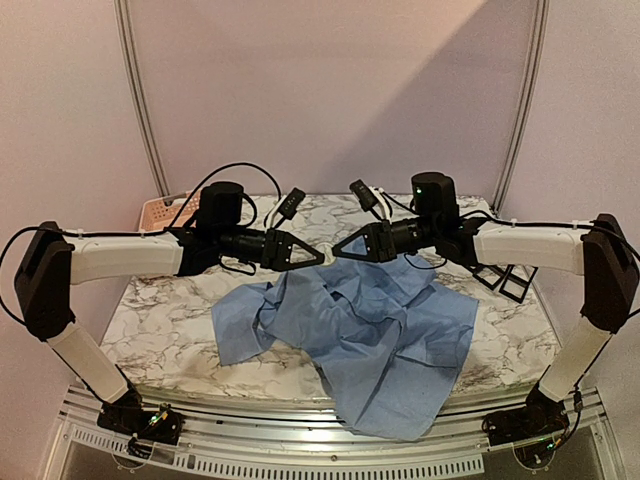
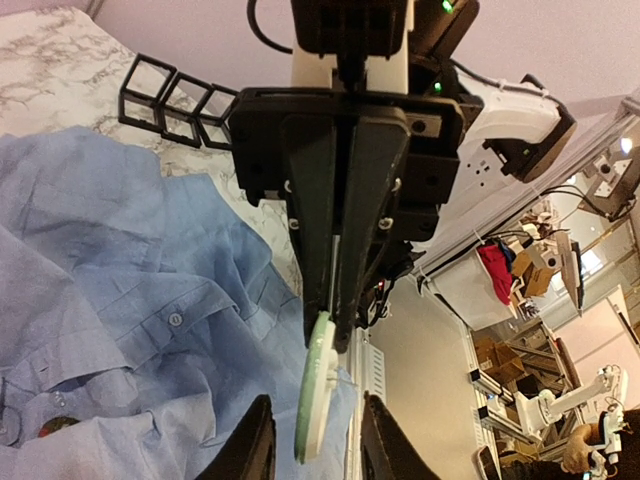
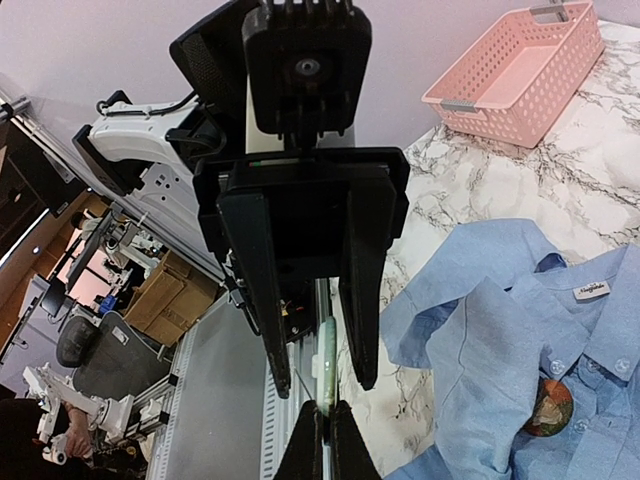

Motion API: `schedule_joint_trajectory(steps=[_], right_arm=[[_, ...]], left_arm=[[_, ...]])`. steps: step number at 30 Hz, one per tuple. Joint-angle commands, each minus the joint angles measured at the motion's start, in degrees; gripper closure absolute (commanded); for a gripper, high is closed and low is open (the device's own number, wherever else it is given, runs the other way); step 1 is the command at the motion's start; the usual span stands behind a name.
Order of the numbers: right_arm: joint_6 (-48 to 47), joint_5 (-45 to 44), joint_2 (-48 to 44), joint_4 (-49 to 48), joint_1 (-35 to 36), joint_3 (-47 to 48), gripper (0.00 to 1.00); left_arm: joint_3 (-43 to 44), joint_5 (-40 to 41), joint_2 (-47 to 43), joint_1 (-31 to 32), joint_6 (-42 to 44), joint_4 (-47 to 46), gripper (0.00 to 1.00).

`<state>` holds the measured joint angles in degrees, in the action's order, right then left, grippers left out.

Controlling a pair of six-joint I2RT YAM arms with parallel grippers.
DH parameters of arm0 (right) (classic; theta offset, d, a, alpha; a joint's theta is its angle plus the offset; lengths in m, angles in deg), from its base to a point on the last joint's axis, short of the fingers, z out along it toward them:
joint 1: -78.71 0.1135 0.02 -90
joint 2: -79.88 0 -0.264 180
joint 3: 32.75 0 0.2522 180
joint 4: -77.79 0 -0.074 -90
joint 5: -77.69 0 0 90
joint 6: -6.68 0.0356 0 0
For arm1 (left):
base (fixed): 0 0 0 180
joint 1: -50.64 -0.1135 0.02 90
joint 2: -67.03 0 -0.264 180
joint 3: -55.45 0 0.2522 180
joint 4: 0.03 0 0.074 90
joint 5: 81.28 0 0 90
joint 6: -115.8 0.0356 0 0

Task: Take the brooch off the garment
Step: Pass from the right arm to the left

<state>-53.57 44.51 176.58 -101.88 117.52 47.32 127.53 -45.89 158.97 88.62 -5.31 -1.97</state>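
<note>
The light blue shirt (image 1: 370, 330) lies crumpled on the marble table and hangs over its front edge. It also shows in the left wrist view (image 2: 120, 260) and the right wrist view (image 3: 520, 320). My two grippers meet tip to tip above its collar end. My right gripper (image 3: 322, 440) is shut on the edge of a round pale-green brooch (image 3: 325, 350) with a white pin back (image 2: 318, 385), held clear of the cloth. My left gripper (image 2: 318, 428) is open, one finger on each side of that brooch. A second round orange-and-dark badge (image 3: 548, 408) sits on the shirt near the collar.
A pink plastic basket (image 3: 520, 60) stands at the table's far left corner (image 1: 160, 212). A row of black open frames (image 2: 170, 95) lies at the right of the table (image 1: 505, 278). The table's metal front rail (image 1: 330, 455) runs below the shirt.
</note>
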Motion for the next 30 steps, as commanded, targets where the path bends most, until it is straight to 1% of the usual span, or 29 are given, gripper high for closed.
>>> schedule_joint_trajectory(steps=[1, 3, 5, 6, 9, 17, 19, 21, 24, 27, 30], right_arm=[[0.4, -0.7, -1.8, -1.1, -0.2, -1.1, 1.0], [0.5, -0.8, -2.0, -1.0, -0.3, -1.2, 1.0], [0.4, -0.8, -2.1, -1.0, -0.3, -1.3, 1.0], [0.4, -0.8, -2.1, -1.0, -0.3, -1.3, 1.0], [0.3, -0.9, -2.3, -1.0, -0.3, -1.3, 1.0], [0.4, -0.7, -2.1, -0.9, -0.3, -1.2, 1.0], [0.4, -0.7, -2.0, -0.7, -0.3, -1.3, 1.0], [0.4, -0.5, -1.9, -0.7, -0.3, -1.3, 1.0], [0.6, -0.3, -1.7, -0.8, -0.3, -1.1, 1.0], [0.6, -0.6, -1.7, -0.7, -0.3, -1.0, 0.96], [0.5, -1.3, -1.9, 0.2, -0.3, -0.7, 0.89]], left_arm=[[-0.6, 0.5, -1.0, -0.2, 0.8, -0.1, 0.65], [-0.6, 0.6, -1.1, -0.7, 0.8, -0.1, 0.6], [-0.6, 0.7, -1.2, -0.9, 0.7, -0.1, 0.59], [-0.6, 0.6, -1.2, -1.0, 0.7, -0.2, 0.62], [-0.6, 0.5, -1.0, -1.1, 0.6, -0.2, 0.74], [-0.7, 0.4, -0.9, -1.2, 0.5, -0.4, 0.83], [-0.6, 0.4, -0.9, -1.2, 0.4, -0.4, 0.84], [-0.7, 0.3, -1.0, -1.2, 0.4, -0.6, 0.88], [-0.7, 0.2, -1.0, -1.2, 0.4, -0.7, 0.97], [-0.8, 0.2, -1.1, -1.2, -0.1, -1.2, 1.0], [-0.8, 0.4, -0.9, -1.5, -0.8, -1.5, 1.0]])
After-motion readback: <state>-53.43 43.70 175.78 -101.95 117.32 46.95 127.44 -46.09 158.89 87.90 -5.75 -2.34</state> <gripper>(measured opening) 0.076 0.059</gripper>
